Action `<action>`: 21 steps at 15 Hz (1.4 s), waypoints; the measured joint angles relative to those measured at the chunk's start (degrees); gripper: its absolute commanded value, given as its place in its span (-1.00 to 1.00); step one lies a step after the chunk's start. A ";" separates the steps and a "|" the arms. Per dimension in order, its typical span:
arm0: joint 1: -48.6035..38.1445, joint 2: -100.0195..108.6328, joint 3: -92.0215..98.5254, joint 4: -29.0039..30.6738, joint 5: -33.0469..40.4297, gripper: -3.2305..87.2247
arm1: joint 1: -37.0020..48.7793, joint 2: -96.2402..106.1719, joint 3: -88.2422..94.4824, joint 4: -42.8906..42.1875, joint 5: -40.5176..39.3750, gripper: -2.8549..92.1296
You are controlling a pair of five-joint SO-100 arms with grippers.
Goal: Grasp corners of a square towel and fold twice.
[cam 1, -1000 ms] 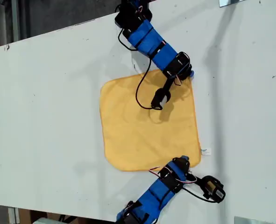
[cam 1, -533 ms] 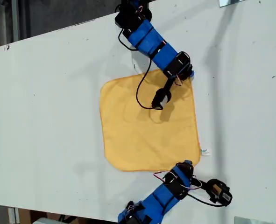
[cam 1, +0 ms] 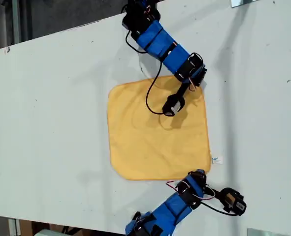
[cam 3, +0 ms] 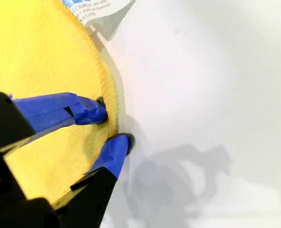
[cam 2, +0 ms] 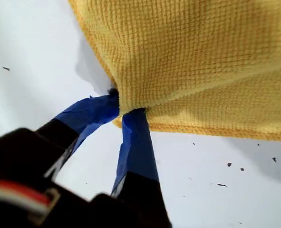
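- The towel (cam 1: 157, 130) lies flat on the white table (cam 1: 47, 113), a yellow-orange square near the middle of the exterior view, between my two arms
- Its small white tag (cam 1: 216, 160) sticks out from the corner at the exterior view's lower right, resting on the table; in the second wrist view the tag (cam 3: 95, 9) shows blue print
- My first gripper (cam 2: 121, 107) has its blue-taped jaws closed together on a pinch of the towel's hemmed edge (cam 2: 202, 128); the cloth (cam 2: 192, 52) bunches where the tips meet and hangs lifted off the table there
- In the exterior view the arm entering from the top reaches the towel's upper right corner, and its gripper (cam 1: 197, 81) sits over that corner
- My second gripper (cam 3: 111, 126) straddles the towel's edge (cam 3: 107, 80) close to the tag: one taped finger presses on top of the cloth, the other rests at the hem on the table side; the jaws are narrowly apart and the cloth between them lies flat
- In the exterior view this gripper (cam 1: 200, 175) is just below the tagged corner, its arm coming in from the bottom edge
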 measured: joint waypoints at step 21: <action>-68.82 54.40 3.25 27.25 62.93 -0.96 | 63.63 52.03 13.18 5.36 -28.39 -0.94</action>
